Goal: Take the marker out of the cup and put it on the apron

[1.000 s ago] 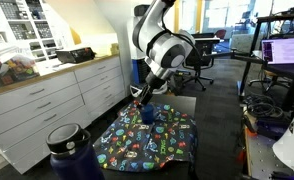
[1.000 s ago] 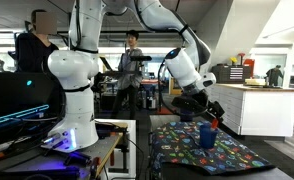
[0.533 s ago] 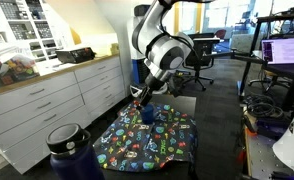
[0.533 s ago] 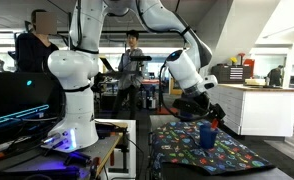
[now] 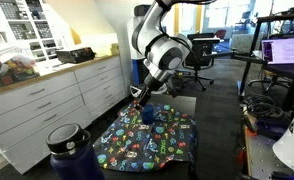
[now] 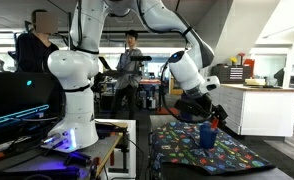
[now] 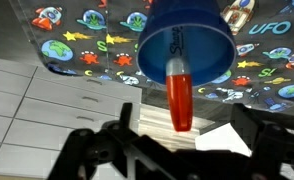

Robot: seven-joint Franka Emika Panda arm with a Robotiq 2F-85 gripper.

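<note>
**Fingers spread above the cup, marker not yet gripped**

From my wrist view I look down at a slant into the dark blue cup [image 7: 184,45]. The marker [image 7: 180,98] stands in it, its red end pointing up towards the camera and leaning against the near side of the rim. The fingers [image 7: 122,125] are spread wide, one on each side of the marker, and neither touches it. I have nothing in my grip.

The cup stands upright on the apron [image 7: 77,40], whose printed planets and rockets fill the top of the wrist view. Below the cloth's edge I see white drawer fronts [image 7: 37,100].

In both exterior views the arm reaches down so that the fingers [image 5: 139,98] [image 6: 209,119] hang just above the cup [image 5: 147,115] [image 6: 207,135]. The marker's red end can be made out in the second. The apron [image 5: 152,142] [image 6: 212,152] is spread over the bench [image 5: 184,102], its edges rumpled, with the cup near the end closest to the arm. A large dark blue jug [image 5: 69,150] with a ribbed lid stands in the foreground, well apart from the cup.
</note>
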